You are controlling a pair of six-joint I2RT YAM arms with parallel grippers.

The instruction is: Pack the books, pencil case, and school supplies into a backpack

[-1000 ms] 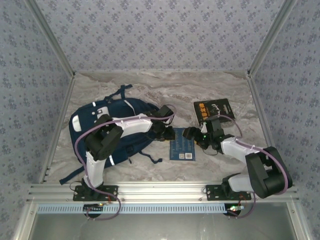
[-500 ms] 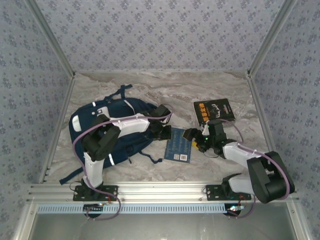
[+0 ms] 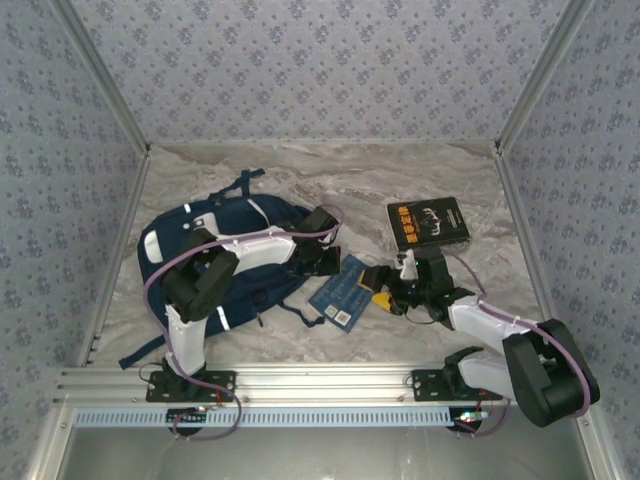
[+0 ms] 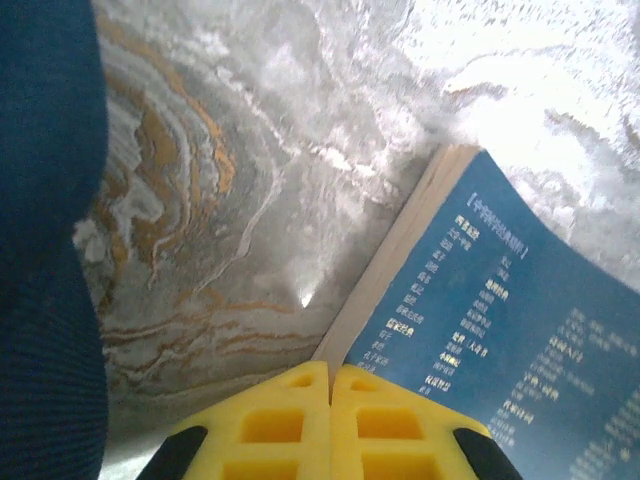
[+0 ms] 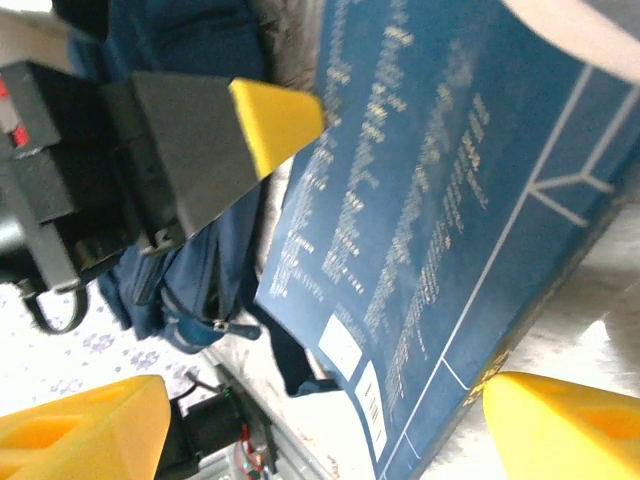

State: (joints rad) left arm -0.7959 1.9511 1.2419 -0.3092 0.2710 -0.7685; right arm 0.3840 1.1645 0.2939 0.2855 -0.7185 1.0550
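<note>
Worktop [image 3: 400, 180]: marbled stone, boxed in by blue patterned walls; everything here lies on it.
Left claw [image 4: 330, 420]: clenched, with its yellow pads [image 4: 270, 425] pressed together right at one long edge of the dark blue book [image 4: 500, 330]. I cannot tell whether a sliver of cover is nipped between them.
Right claw [image 5: 325, 425]: released and spread wide, one finger [image 5: 80, 430] over the book and one just past its other long edge, clamping nothing.
Dark blue book: lies askew between the two claws, just beside the backpack [image 3: 200, 250].
Why so: probably one claw steers one edge toward the bag while the other brackets the far edge to stop it sliding.
Backpack: lies flat on the left, partly under the left arm; its opening is hard to make out.
Black book [image 3: 428, 223]: lies beyond the right claw, well apart from the bag and not yet packed.
</note>
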